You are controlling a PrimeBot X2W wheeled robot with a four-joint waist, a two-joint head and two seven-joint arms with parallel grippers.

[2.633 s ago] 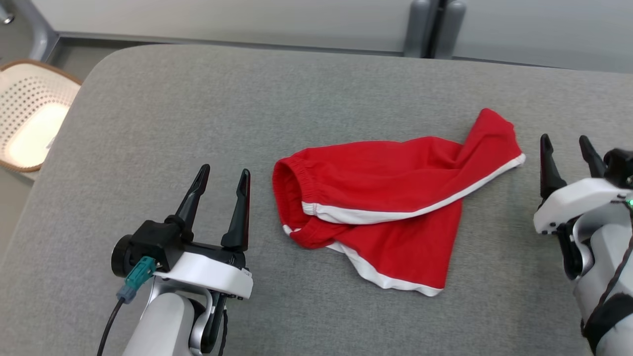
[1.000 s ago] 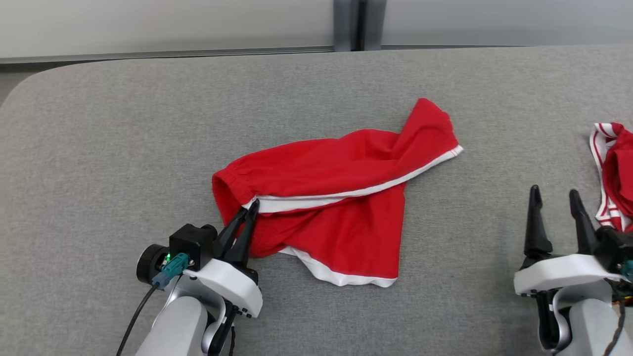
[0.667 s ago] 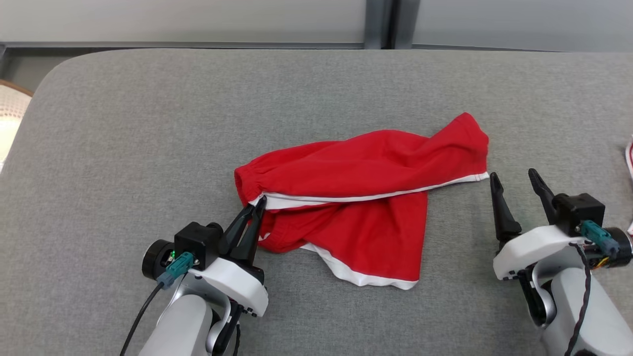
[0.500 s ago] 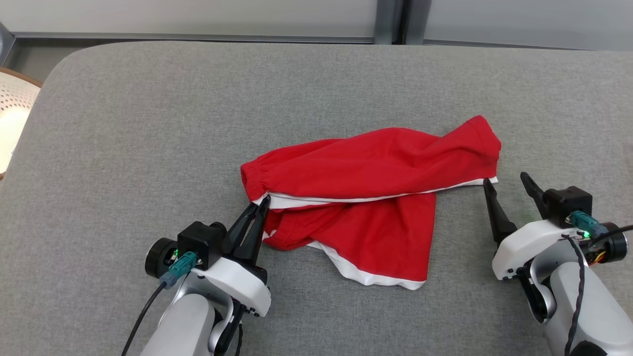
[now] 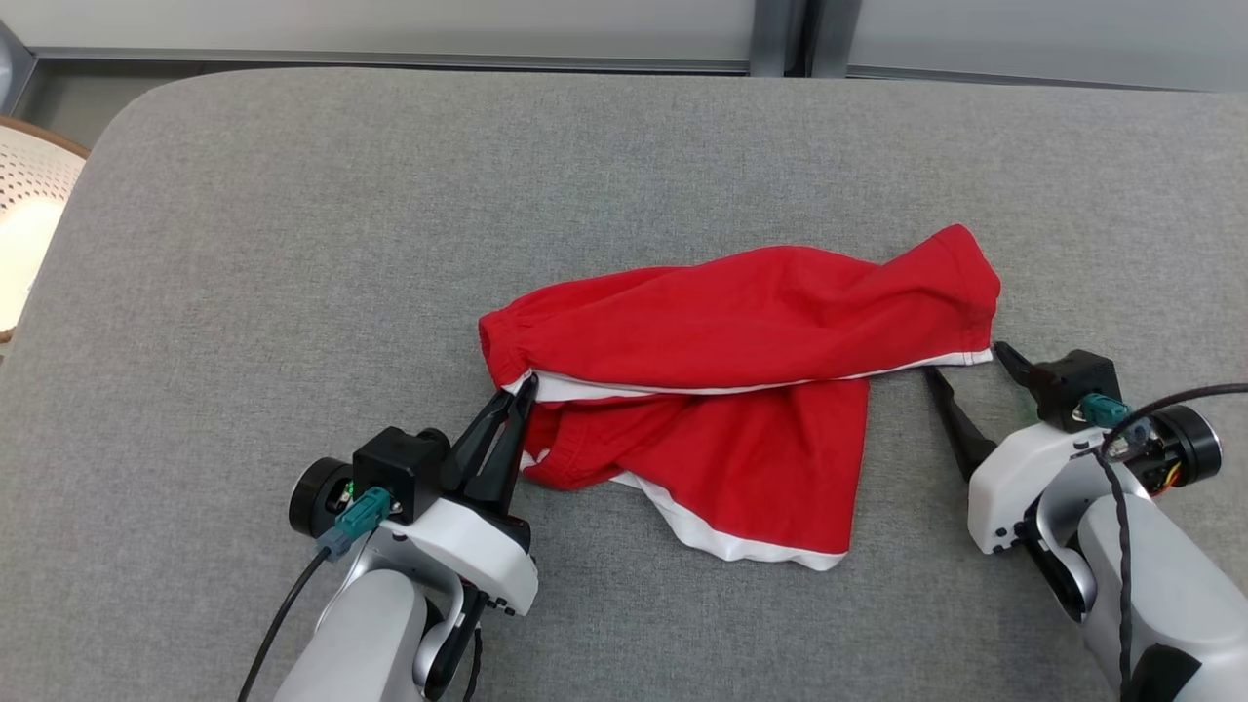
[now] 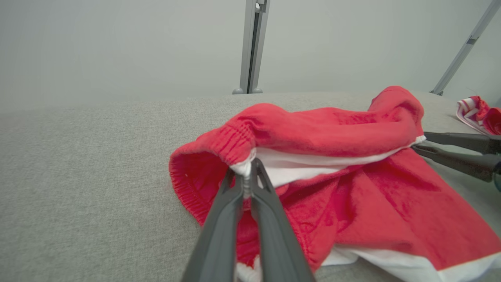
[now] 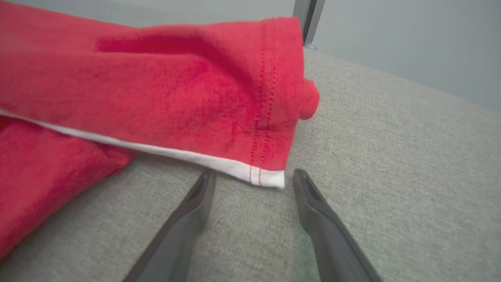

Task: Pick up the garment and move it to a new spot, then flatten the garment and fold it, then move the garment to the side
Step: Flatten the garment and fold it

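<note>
Roughly midway between the left and right edges of the grey fabric-covered bench (image 5: 292,244), somewhat nearer its near edge, lies the red pair of shorts with white trim (image 5: 741,322), crumpled, with one leg folded across the other. The elastic waistband is at the left end and gapes open towards the bench's left edge. The leg openings point right and towards the near edge.

The left gripper (image 5: 517,395) has its two dark fingers pressed together on the white-trimmed seam at the waistband. In the left wrist view that gripper (image 6: 246,170) pinches a small fold of white fabric between its tips, with the shorts (image 6: 336,129) bunched just beyond.

The right gripper (image 5: 965,363) sits at the right end of the shorts with its fingers spread apart. In the right wrist view the gripper (image 7: 252,174) has the white-hemmed corner of the upper leg (image 7: 176,90) just past its tips. Nothing is caught between them, and whether they touch the cloth cannot be told.

A white perforated basket with a brown rim (image 5: 29,224) stands off the bench's left edge. A red-and-white striped cloth (image 6: 479,113) lies towards the bench's right edge.
</note>
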